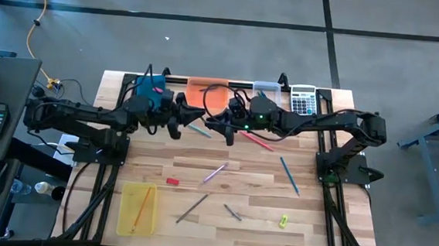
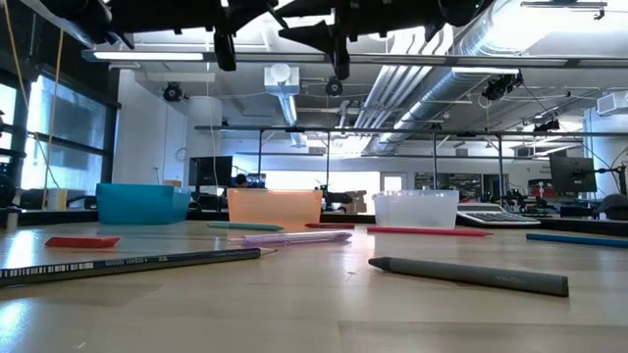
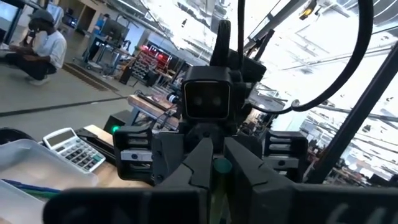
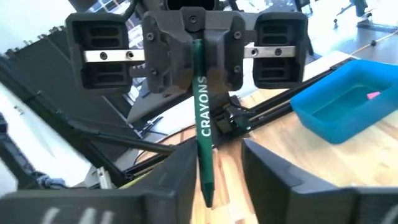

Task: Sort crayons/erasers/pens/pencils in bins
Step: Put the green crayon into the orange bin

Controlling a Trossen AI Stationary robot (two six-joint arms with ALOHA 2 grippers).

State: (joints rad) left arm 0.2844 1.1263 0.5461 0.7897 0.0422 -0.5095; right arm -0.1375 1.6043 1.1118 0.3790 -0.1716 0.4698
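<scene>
Left claw (image 1: 191, 124): upper centre of the high view, clamped on the green crayon (image 4: 203, 134) lettered CRAYONS.
Right claw (image 1: 213, 124): facing it, fingers apart around the crayon's other end.
Bins: blue bin (image 1: 146, 84), orange bin (image 1: 208, 91), clear bin (image 1: 266, 87) along the bench's (image 1: 260, 211) top edge; yellow bin (image 1: 137, 208) lower left.

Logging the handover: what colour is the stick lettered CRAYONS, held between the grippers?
Dark green stick with pale lettering, clearest in the right wrist view.
</scene>
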